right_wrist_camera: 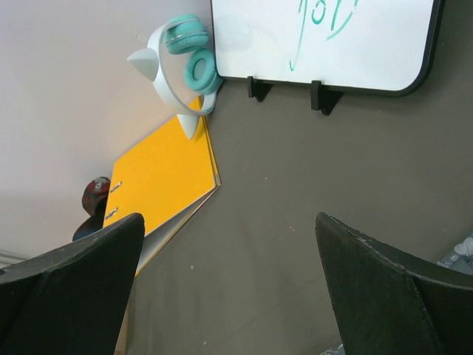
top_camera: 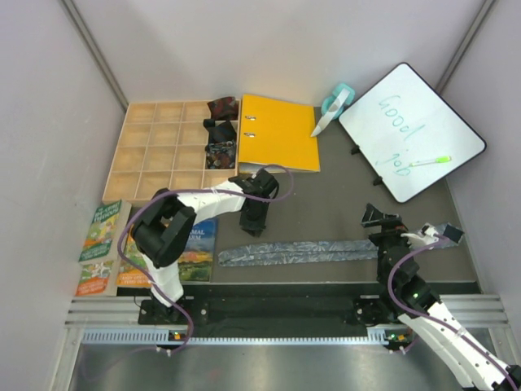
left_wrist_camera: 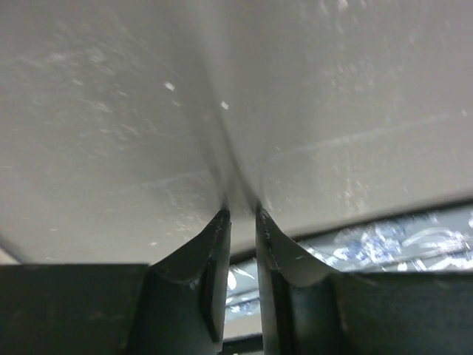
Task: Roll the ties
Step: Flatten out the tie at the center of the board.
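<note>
The left jaws stand nearly together, a slim gap with nothing in it, tips close to the worktop (top_camera: 342, 195). The right jaws gape wide and empty. The silvery grey-blue tie (top_camera: 293, 252) lies flat across the lower middle of the top view. Small rolled ties (top_camera: 221, 130) sit in the wooden tray (top_camera: 155, 155) at upper left.

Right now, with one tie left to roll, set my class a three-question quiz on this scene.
1. True or false: the grey tie lies flat and unrolled.
2. Which column of the wooden tray holds the rolled ties? A) left B) middle C) right
3. Fill in: the fingers of the right gripper stand ____.
Key: 1 true; 2 C; 3 open.
</note>
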Robot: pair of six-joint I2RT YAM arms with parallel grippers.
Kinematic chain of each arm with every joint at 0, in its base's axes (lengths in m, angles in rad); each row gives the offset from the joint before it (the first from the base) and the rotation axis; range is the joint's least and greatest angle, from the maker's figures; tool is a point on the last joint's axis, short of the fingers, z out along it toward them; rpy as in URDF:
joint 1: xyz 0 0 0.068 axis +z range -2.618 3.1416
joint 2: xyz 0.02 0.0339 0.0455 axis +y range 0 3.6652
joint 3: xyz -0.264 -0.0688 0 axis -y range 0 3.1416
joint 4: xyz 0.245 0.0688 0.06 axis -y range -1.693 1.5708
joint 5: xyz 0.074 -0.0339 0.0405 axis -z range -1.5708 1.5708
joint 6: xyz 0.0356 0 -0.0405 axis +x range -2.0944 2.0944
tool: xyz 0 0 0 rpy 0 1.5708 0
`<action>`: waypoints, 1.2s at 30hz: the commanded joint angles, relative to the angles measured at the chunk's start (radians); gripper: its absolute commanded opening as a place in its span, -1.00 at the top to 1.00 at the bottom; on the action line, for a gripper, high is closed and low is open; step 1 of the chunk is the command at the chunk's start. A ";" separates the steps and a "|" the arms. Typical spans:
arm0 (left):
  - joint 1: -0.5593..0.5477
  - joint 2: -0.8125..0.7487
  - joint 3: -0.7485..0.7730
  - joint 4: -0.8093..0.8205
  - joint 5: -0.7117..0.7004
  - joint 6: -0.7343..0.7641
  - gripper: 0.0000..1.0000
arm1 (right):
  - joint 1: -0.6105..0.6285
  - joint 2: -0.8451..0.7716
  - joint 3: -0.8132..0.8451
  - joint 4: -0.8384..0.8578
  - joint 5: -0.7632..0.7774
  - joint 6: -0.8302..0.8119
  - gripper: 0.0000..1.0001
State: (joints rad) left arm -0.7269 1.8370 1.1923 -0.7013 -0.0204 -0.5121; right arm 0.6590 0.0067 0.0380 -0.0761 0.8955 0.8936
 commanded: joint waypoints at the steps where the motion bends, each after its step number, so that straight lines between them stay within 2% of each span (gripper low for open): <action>1: 0.000 -0.062 -0.066 0.013 0.112 0.006 0.51 | 0.008 -0.102 -0.107 0.010 0.005 -0.005 -0.98; 8: 0.000 -0.156 -0.134 -0.032 0.224 0.018 0.58 | 0.008 -0.102 -0.107 0.010 0.005 -0.004 -0.98; 13: 0.000 -0.237 -0.128 -0.056 0.214 0.017 0.56 | 0.008 -0.102 -0.107 0.007 0.008 -0.004 -0.98; 16: -0.002 -0.263 -0.102 -0.087 0.146 0.015 0.21 | 0.008 -0.102 -0.109 0.010 0.008 -0.004 -0.98; 17: -0.002 -0.268 -0.099 -0.095 0.125 0.018 0.00 | 0.007 -0.102 -0.107 0.007 0.008 -0.001 -0.98; 19: 0.000 -0.272 -0.109 -0.092 0.114 0.021 -0.12 | 0.008 -0.102 -0.107 0.007 0.006 -0.001 -0.98; 25: -0.012 -0.257 -0.177 -0.001 0.140 0.047 -0.08 | 0.008 -0.102 -0.107 0.007 0.008 -0.001 -0.98; 36: -0.045 -0.167 -0.178 0.057 0.099 0.116 0.02 | 0.008 -0.102 -0.107 0.009 0.008 -0.001 -0.98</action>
State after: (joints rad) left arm -0.7689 1.6398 1.0111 -0.6960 0.0994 -0.4377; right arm 0.6590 0.0067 0.0380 -0.0761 0.8959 0.8936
